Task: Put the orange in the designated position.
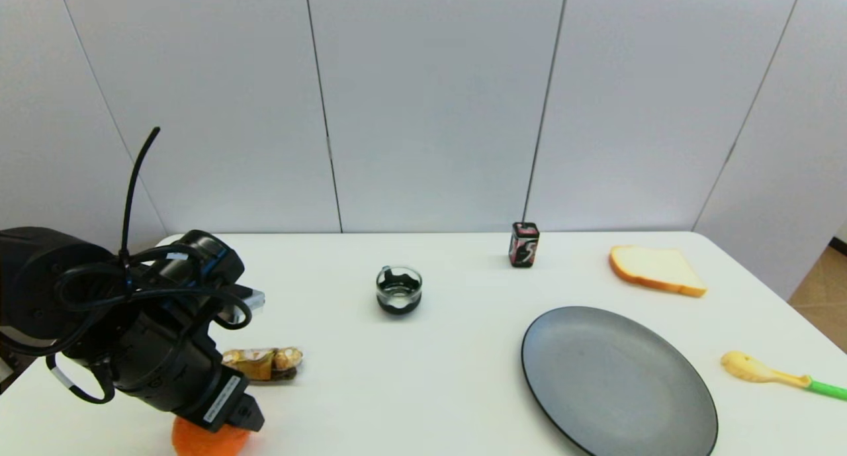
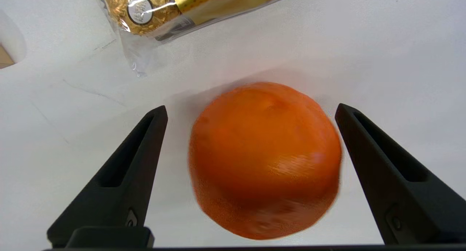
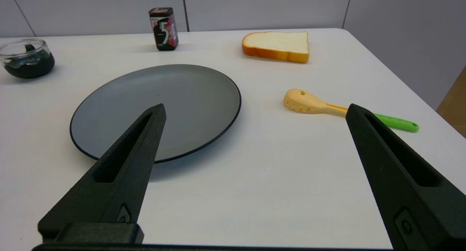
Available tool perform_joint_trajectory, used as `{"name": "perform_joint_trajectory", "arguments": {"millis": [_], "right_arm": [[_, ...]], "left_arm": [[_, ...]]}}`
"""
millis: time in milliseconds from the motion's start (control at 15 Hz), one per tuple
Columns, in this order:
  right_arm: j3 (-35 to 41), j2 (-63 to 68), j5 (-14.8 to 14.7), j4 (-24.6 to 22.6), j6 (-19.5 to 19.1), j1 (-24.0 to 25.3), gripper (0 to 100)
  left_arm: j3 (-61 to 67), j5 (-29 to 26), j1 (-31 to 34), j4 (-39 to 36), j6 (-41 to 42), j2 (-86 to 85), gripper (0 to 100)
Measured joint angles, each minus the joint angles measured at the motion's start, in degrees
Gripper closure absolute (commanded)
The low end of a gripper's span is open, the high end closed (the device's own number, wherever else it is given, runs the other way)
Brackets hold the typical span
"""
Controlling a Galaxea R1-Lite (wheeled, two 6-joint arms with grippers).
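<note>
**A:** What was on the left?

**B:** The left gripper (image 2: 251,110) hung over the near left edge of the white table (image 1: 450,376). Its fingers (image 2: 123,171) were spread wide on either side of the orange (image 2: 265,160), not touching it. The orange sat on the table. Just beyond it lay a clear packet of gold-wrapped chocolates (image 1: 263,363).

**A:** And further right?

**B:** A small glass cup (image 1: 399,289) stood mid-table, a little gum box (image 1: 524,245) farther back. Then came a dark grey plate (image 1: 615,383), near and right of centre. A slice of bread (image 1: 656,270) lay far right, a yellow spoon with a green handle (image 1: 774,374) nearer.

**A:** The right gripper?

**B:** The right gripper (image 3: 255,110) was low over the near right table, fingers released, holding nothing.
</note>
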Motion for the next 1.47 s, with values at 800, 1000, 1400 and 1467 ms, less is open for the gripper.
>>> {"name": "perform_joint_trajectory", "arguments": {"millis": [800,1000,1400,1467], "right_arm": [[0.0,0.0,0.0,0.0,0.0,0.0,0],[0.0,0.0,0.0,0.0,0.0,0.0,0],[0.0,0.0,0.0,0.0,0.0,0.0,0],[0.0,0.0,0.0,0.0,0.0,0.0,0]], "left_arm": [[-0.6,0.0,-0.2,-1.0,-0.1,-9.4,0],[-1.5,0.0,2.1,-1.3,-0.1,-16.2,0],[-3.3,-1.2,11.4,-1.4,1.0,-34.3,0],[-3.3,-2.0,13.2,-1.4,1.7,-37.5,0]]}}
